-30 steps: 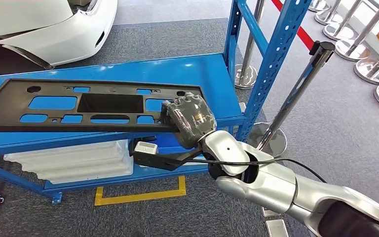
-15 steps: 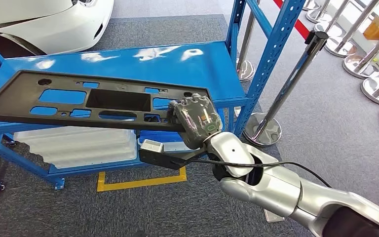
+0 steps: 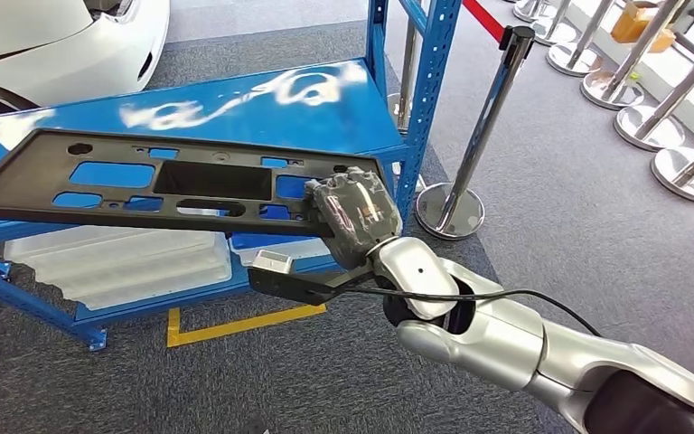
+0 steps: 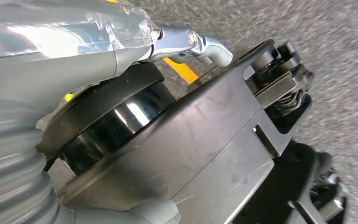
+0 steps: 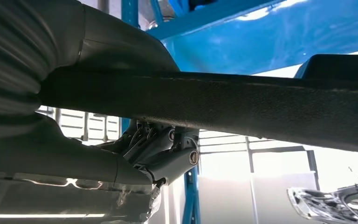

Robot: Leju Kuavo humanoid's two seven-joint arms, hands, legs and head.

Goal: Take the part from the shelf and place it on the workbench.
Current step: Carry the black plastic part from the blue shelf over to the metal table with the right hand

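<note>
Right hand (image 3: 354,215) grips the right end of the part (image 3: 145,185), a long black panel with cutouts; fingers wrapped round its near edge, closed firmly on it. Right wrist view shows the same: the panel's edge (image 5: 242,105) runs across the frame with the hand's dark cover against it. Part sits left-centre of the head view, over the blue shelf (image 3: 262,108), its near edge past the shelf front, apparently lifted clear but can't confirm. Long axis runs left-right across the frame, stretching away left from the fingers, so all the weight hangs off 1 end. Left hand (image 4: 28,154): open. No desk visible; carrying likely needs a turn away, and the far end may swing or sag.
</note>
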